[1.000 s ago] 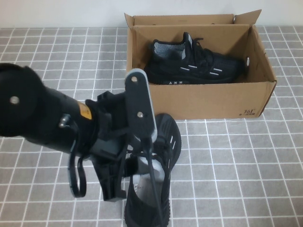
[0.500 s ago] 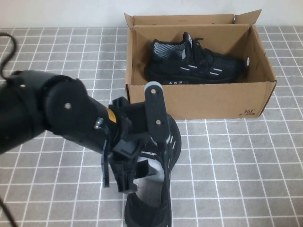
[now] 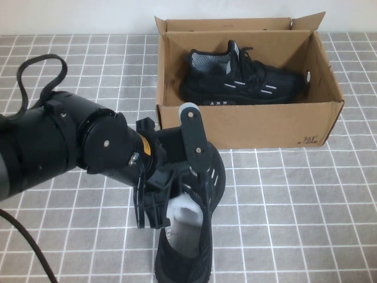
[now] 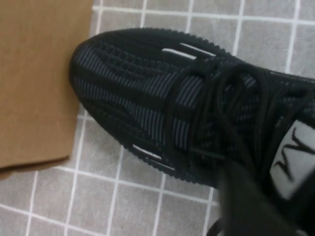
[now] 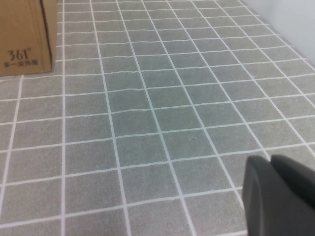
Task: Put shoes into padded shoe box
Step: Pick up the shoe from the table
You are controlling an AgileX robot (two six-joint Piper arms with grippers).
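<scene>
Currently one shoe (image 3: 241, 79) lies inside the padded shoe box (image 3: 253, 125); the second shoe (image 3: 194, 230) sits on the desk (image 3: 294, 206) just in front of it. Left claw (image 3: 179, 194) straddles that shoe's collar, jaws partly open, nothing lifted. Step in hand: grasping. Next move calls for closing, lifting, clearing the box wall. Right claw (image 5: 278, 196) is parked apart; it is closed and empty.

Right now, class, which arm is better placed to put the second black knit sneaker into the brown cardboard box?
Left: the left gripper sits over the black knit sneaker beside the brown cardboard box; the right gripper is over bare tiles.
</scene>
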